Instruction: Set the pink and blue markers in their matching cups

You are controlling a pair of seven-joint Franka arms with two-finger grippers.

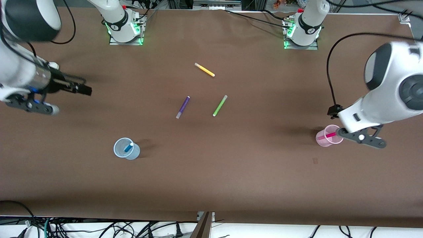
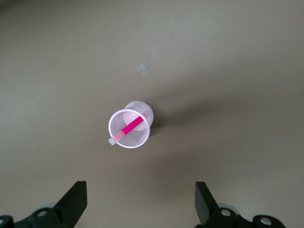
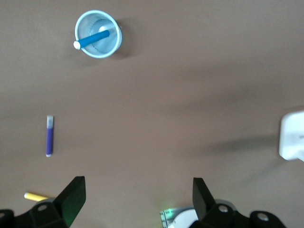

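On the bench (image 1: pixel 211 185), places given from the slim purple marker (image 1: pixel 182 107) at its middle:
Blue pair: the bright blue marker with pale cap (image 1: pixel 128 147) leans inside the pale blue translucent plastic cup (image 1: pixel 126 149), nearer the front camera than the purple marker, toward the right arm's end.
Pink pair: the magenta-pink marker (image 2: pixel 127 129) lies slanted in the pale pink translucent plastic cup (image 2: pixel 129 128), well apart from the purple marker, toward the left arm's end.
Left tool (image 2: pixel 141 204): fingers spread apart, empty, over the pink cup.
Right tool (image 3: pixel 138 202): fingers apart, empty, well clear of the blue cup.
Others: yellow marker (image 1: pixel 204 69) and green marker (image 1: pixel 219 105) lie loose near the purple one.
Handling, as I judge it: markers are light, stiff, smooth-barrelled, so pinch mid-barrel; cups are thin, light, and tip easily, so release gently.
Progress: both markers look placed.
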